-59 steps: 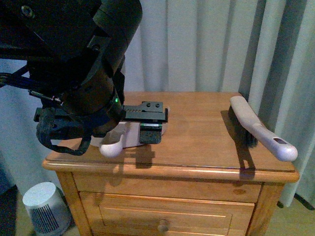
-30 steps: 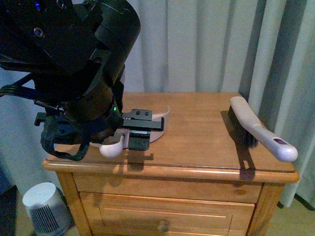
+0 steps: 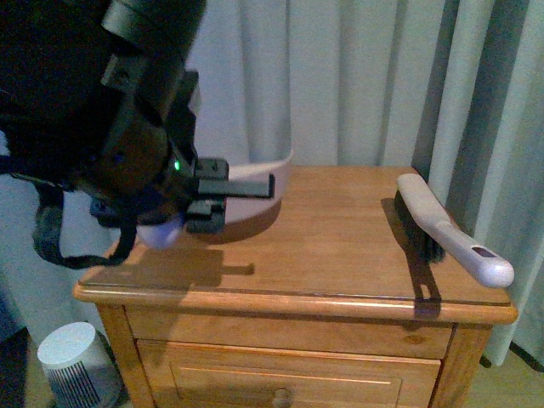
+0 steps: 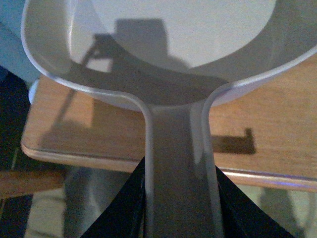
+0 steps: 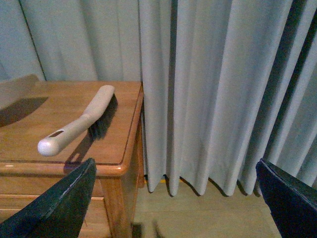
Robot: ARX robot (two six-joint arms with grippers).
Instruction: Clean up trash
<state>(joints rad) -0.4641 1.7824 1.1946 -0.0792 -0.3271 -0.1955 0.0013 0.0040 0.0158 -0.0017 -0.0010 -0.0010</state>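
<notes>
My left gripper (image 3: 212,204) is shut on the handle of the pale pinkish dustpan (image 3: 255,189) and holds it lifted above the left part of the wooden nightstand (image 3: 340,255). In the left wrist view the dustpan (image 4: 178,59) fills the frame, its handle between my black fingers (image 4: 124,208); the visible part of its scoop holds no wad. The trash, a small white paper wad, is out of view. My right gripper (image 5: 176,198) is open and empty, to the right of the nightstand over the floor, facing the curtain.
A white hand brush (image 3: 450,229) with dark bristles lies on the nightstand's right side, its handle end over the front right corner; it also shows in the right wrist view (image 5: 79,124). Grey curtains (image 3: 382,76) hang behind. A white ribbed bin (image 3: 72,357) stands on the floor at the lower left.
My left gripper has lifted the dustpan off the nightstand top and drawn it up and to the left. The brush has not moved.
</notes>
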